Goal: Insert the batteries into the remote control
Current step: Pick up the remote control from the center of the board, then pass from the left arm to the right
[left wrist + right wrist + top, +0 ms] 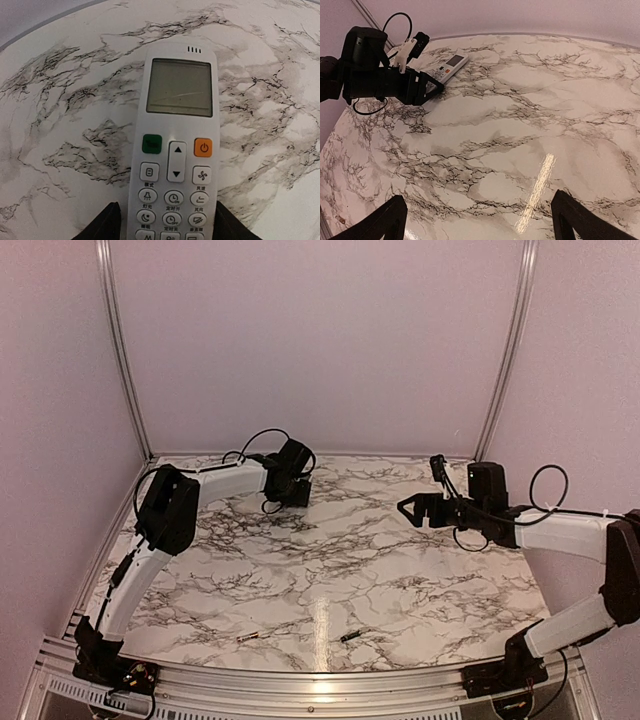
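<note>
The white remote control (pixel 175 150) lies face up on the marble table, screen away from the wrist camera, and also shows in the right wrist view (pixel 451 65). My left gripper (pixel 167 222) is closing on its lower button end, a black finger at each long side. In the top view the left gripper (pixel 293 483) covers the remote at the back left. The silvery battery (pixel 248 637) and the dark battery (pixel 350 636) lie apart near the table's front edge. My right gripper (pixel 412 510) hangs open and empty over the right middle, its fingers (pixel 395 220) wide apart.
The marble table (pixel 330 560) is bounded by lilac walls with metal rails at the back and sides. A metal strip (pixel 300 680) runs along the front edge between the two arm bases. Black cables loop round both wrists.
</note>
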Action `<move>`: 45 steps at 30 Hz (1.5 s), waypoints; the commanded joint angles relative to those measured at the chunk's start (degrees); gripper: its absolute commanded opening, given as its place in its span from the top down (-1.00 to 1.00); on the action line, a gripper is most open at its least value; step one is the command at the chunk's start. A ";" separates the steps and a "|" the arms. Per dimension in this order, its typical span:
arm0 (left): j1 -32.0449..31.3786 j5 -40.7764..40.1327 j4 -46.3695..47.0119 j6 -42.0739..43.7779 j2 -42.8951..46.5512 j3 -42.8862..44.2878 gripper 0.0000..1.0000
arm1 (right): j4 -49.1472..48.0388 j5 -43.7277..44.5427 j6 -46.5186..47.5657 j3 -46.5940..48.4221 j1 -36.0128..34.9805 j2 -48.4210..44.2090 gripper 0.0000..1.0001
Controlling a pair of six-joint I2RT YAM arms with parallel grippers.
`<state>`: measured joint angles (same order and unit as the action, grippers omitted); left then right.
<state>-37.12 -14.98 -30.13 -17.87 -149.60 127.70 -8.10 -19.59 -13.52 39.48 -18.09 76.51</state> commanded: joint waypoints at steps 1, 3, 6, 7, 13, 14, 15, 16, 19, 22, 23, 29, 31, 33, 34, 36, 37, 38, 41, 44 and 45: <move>0.03 -0.70 -3.49 -0.52 -2.23 1.45 -0.18 | -0.73 0.75 -0.04 0.37 0.50 0.96 -0.97; 0.03 -1.18 -3.54 -0.30 -1.85 1.04 -0.09 | -0.70 0.72 -0.17 0.44 0.48 1.06 -0.97; 0.03 0.28 -2.48 0.73 -0.24 -0.24 0.05 | -0.73 0.45 -0.18 0.59 0.49 1.22 -0.97; 0.03 1.07 -1.62 1.33 0.85 -1.40 0.08 | -0.70 0.35 -0.21 0.64 0.48 1.21 -0.97; -0.05 7.01 6.24 4.56 11.63 -12.99 0.29 | -0.23 -0.98 0.00 1.03 0.49 0.97 -0.97; -0.05 8.47 7.94 5.02 13.73 -15.54 0.31 | -0.17 -1.19 0.04 1.03 0.45 0.93 -0.98; -0.05 9.97 9.38 5.48 15.88 -17.91 0.32 | -0.18 -1.38 0.07 1.03 0.50 0.82 -0.97; -0.05 11.18 10.60 5.94 17.93 -20.19 0.33 | -0.17 -1.64 0.06 1.10 0.51 0.76 -0.97; -0.27 16.43 14.88 7.10 24.06 -27.27 0.33 | -0.16 -2.61 -0.44 1.36 0.45 0.61 -0.97; -0.61 24.43 18.77 8.48 30.06 -35.37 0.32 | -0.83 -5.72 -1.13 1.68 0.50 0.54 -0.97; -0.74 27.18 19.86 8.72 31.76 -37.58 0.32 | -1.30 -7.11 -1.16 1.78 0.50 0.38 -0.97; -1.66 38.92 20.47 9.14 40.31 -46.53 0.35 | -4.92 -12.83 1.41 0.18 -0.10 -4.08 -0.97; -2.80 37.77 22.24 10.15 44.44 -51.06 0.35 | -3.98 -13.14 0.98 0.35 -0.22 -5.27 -0.97; -4.43 34.72 23.26 11.89 48.16 -54.94 0.35 | -3.74 -14.13 -1.19 0.50 -0.21 -5.88 -0.95; -5.32 33.12 23.92 12.76 49.74 -56.66 0.35 | -4.43 -14.91 -2.93 0.39 -0.32 -5.99 -0.94; -7.13 30.38 26.14 14.25 52.49 -60.10 0.35 | -6.74 -17.08 -7.21 0.16 -0.71 -5.72 -0.92; -8.46 28.66 27.82 14.88 53.58 -61.80 0.35 | -7.14 -17.43 -9.25 0.33 -1.13 -5.27 -0.89; -9.50 27.21 28.95 15.56 54.56 -63.15 0.35 | -7.09 -17.48 -11.15 0.71 -1.70 -4.59 -0.87; -12.96 21.31 29.56 17.47 55.90 -64.85 0.35 | -7.59 -19.27 -16.18 1.93 -4.00 -1.64 -0.83; -16.62 15.82 29.52 20.74 55.36 -64.39 0.36 | -8.94 -20.29 -20.04 2.61 -6.72 0.57 -0.81; -17.53 14.15 29.59 21.45 55.19 -64.22 0.37 | -8.95 -20.38 -20.96 2.78 -7.40 1.23 -0.80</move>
<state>-51.64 8.12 -4.08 -1.43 -95.00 63.46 -15.05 -37.30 -27.09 39.64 -22.48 75.26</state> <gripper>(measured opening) 0.497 0.906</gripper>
